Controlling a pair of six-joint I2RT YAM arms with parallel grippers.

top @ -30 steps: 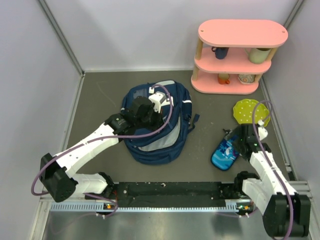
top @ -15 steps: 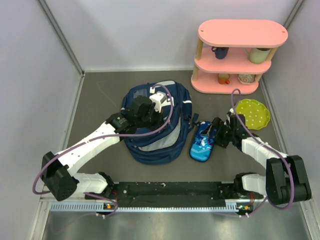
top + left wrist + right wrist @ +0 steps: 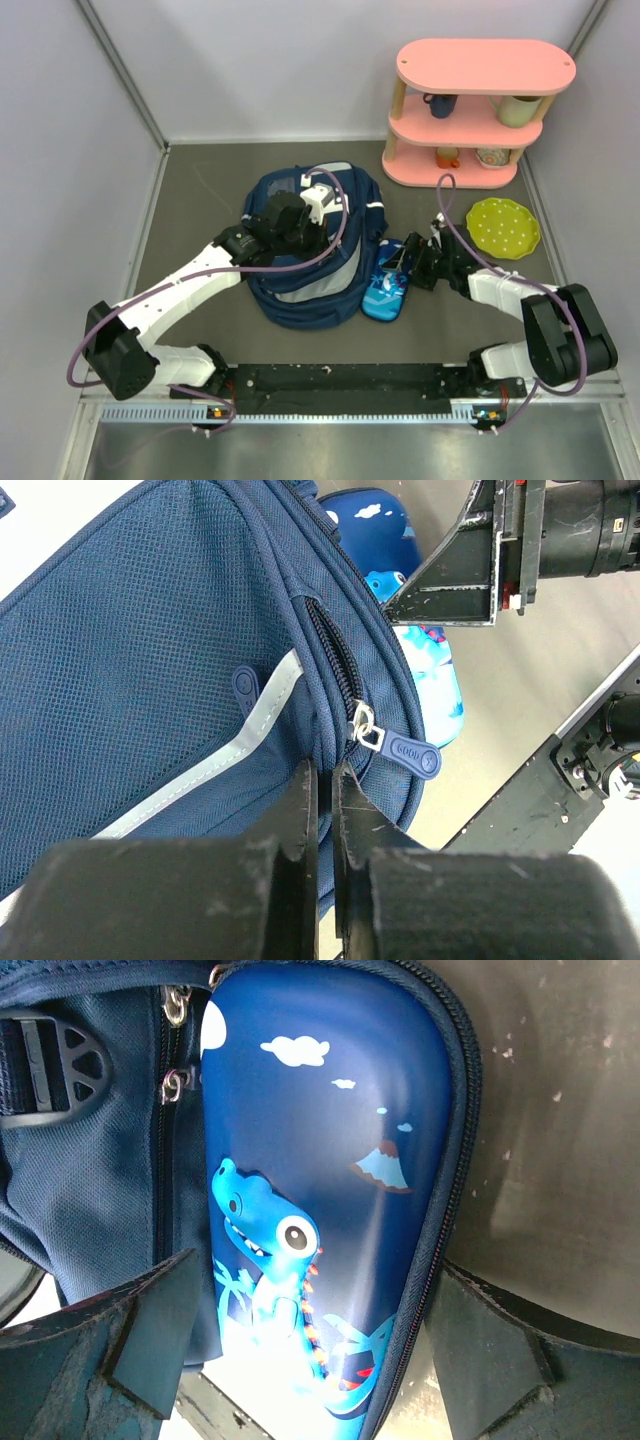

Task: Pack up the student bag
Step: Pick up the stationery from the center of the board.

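**GRIPPER AND BAG STATUS**

Right gripper (image 3: 315, 1335): jaws wide, closing around 1 pencil case (image 3: 320, 1160). Left gripper (image 3: 322, 780): jaws narrow, pinching fabric of 1 student bag (image 3: 320, 275) beside its zipper. Bag lies mid-table; case touches its 4 o'clock edge. 1 shelf (image 3: 480, 65) at 1 o'clock holds 4 vessels.

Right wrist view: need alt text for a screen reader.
A blue dinosaur-print pencil case, between the open fingers of the right gripper, fills most of the frame. The navy backpack lies close beside it on the left, and grey table shows on the right.
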